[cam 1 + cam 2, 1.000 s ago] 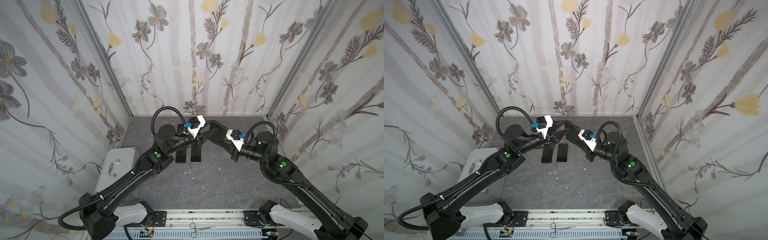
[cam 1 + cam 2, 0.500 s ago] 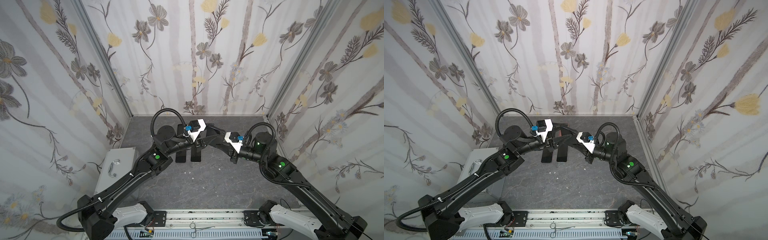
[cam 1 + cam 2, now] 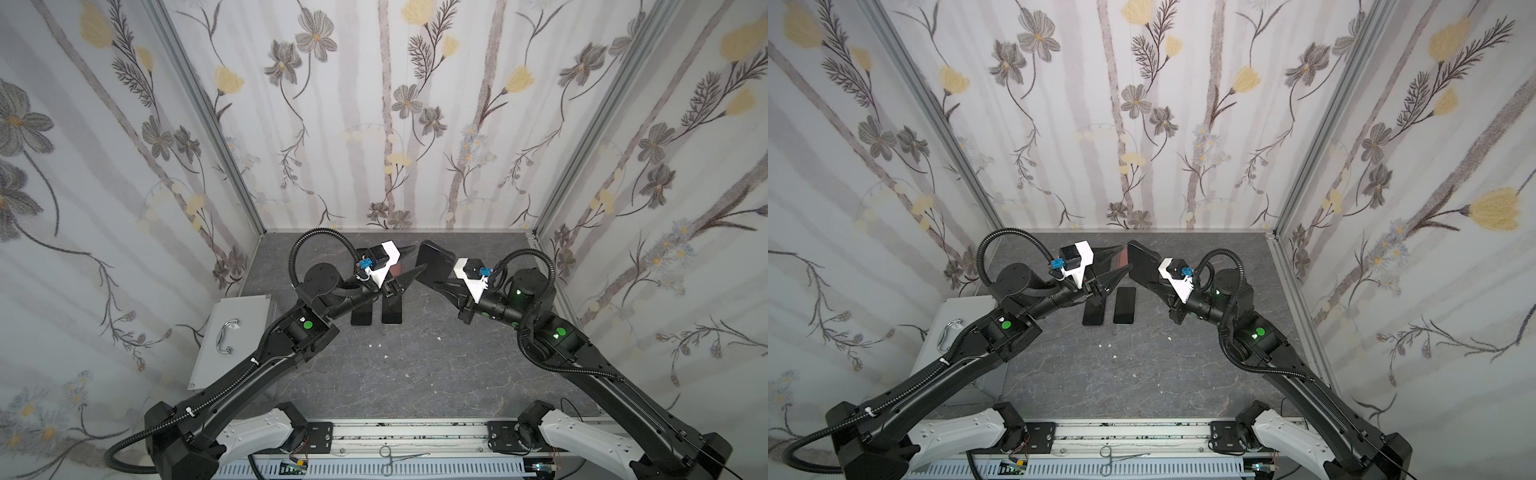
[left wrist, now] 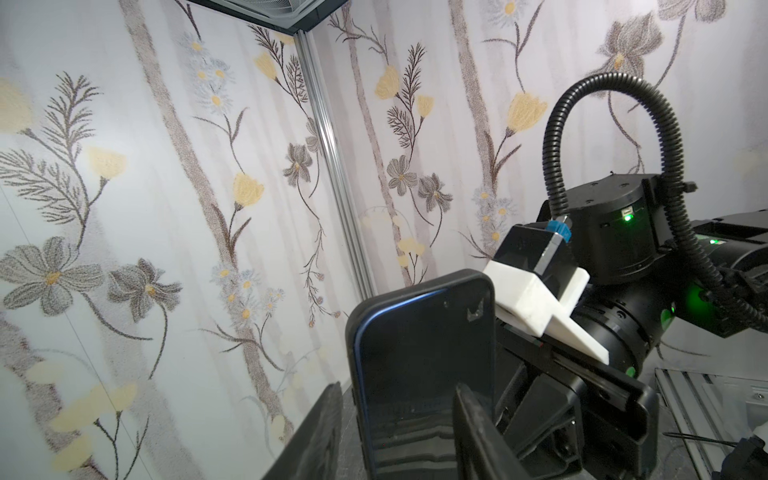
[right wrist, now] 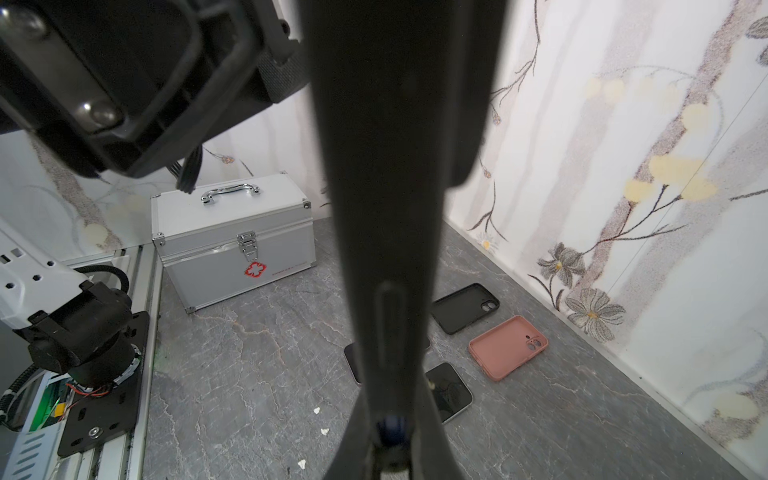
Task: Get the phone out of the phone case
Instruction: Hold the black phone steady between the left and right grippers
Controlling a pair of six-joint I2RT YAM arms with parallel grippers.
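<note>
Above tabletop (image 3: 415, 374) back edge, your right gripper (image 3: 434, 277) clamps the cased phone (image 4: 419, 357); left gripper (image 3: 418, 258) open just beside it.

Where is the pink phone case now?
In the right wrist view the pink phone case lies flat on the grey table near the back wall, beside an empty black case and a bare phone.

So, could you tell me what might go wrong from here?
1. The right hand alone holds the cased phone in the air by one end; a tug could make it slip and fall near the loose phone lying on the table.
2. The left hand is open right at the cased phone; closing there may clamp case and phone together rather than peel them apart.
</note>
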